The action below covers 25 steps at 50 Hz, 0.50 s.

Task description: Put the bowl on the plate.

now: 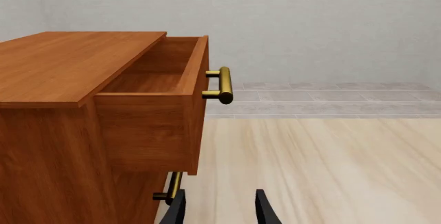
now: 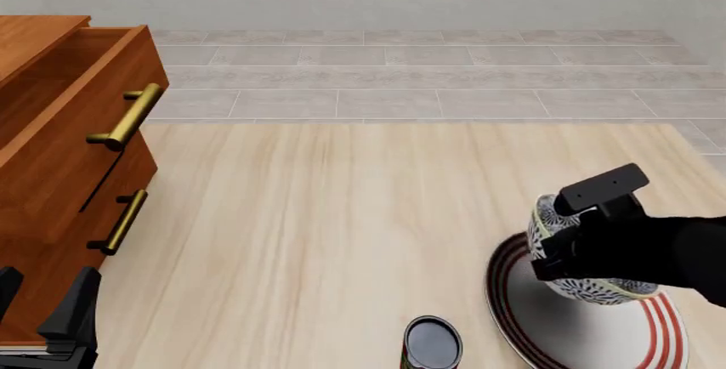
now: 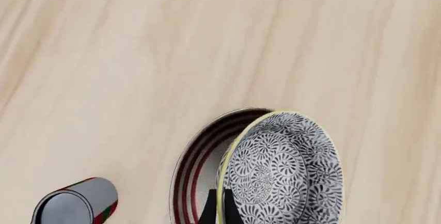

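Front view, bowl (image 2: 590,280) tilted over plate (image 2: 567,326), right end effector (image 2: 545,250) gripping rim

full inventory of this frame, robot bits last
bowl: 1, blue-grey and white floral pattern, pale yellow rim; over the plate, front right, gripped at the rim and tilted.
plate: 1, white with red rings; on the table, front right, under the bowl.
can: 1, dark with a red and green side; upright on the table, just left of the plate.
cabinet: 1, reddish-brown wood; left edge of the table, top drawer open.
handles: 2, brass; one on each drawer front.
table: 1, pale wood.
left gripper: black, jaws apart, holding nothing, beside the cabinet.
right gripper: black, jaws closed on the bowl's rim.
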Motion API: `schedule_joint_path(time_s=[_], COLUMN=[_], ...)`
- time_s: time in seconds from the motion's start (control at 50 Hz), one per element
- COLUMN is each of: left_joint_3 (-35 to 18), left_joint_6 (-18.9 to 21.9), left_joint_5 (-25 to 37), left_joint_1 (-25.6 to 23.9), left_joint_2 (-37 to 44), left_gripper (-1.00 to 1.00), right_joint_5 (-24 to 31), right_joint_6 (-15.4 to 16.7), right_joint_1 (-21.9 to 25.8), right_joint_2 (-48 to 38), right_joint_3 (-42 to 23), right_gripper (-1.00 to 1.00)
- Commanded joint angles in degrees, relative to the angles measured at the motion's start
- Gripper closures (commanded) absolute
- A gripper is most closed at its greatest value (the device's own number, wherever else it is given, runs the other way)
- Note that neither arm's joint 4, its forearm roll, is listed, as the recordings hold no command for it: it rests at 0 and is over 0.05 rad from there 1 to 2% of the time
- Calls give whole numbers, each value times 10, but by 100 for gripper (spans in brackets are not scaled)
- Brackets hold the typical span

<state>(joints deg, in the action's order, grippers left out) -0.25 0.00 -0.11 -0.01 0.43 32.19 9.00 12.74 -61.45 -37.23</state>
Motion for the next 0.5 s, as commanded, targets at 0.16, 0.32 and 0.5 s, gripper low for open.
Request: schedule_joint_path(time_s=[0.16, 0.32, 0.5], left_joint_3=[0, 0, 0], left_joint_6=[0, 0, 0], left_joint_5=[0, 0, 0], left_joint_1=[0, 0, 0], left_joint_2=[0, 0, 0], left_gripper=[-100, -100, -100], right_joint_5=[-12, -21, -28], right_joint_6=[-3, 5, 5], right_joint_1=[-32, -38, -38], right_joint_2=[31, 29, 22], right_joint_3=[54, 69, 69], right_gripper=[100, 100, 100])
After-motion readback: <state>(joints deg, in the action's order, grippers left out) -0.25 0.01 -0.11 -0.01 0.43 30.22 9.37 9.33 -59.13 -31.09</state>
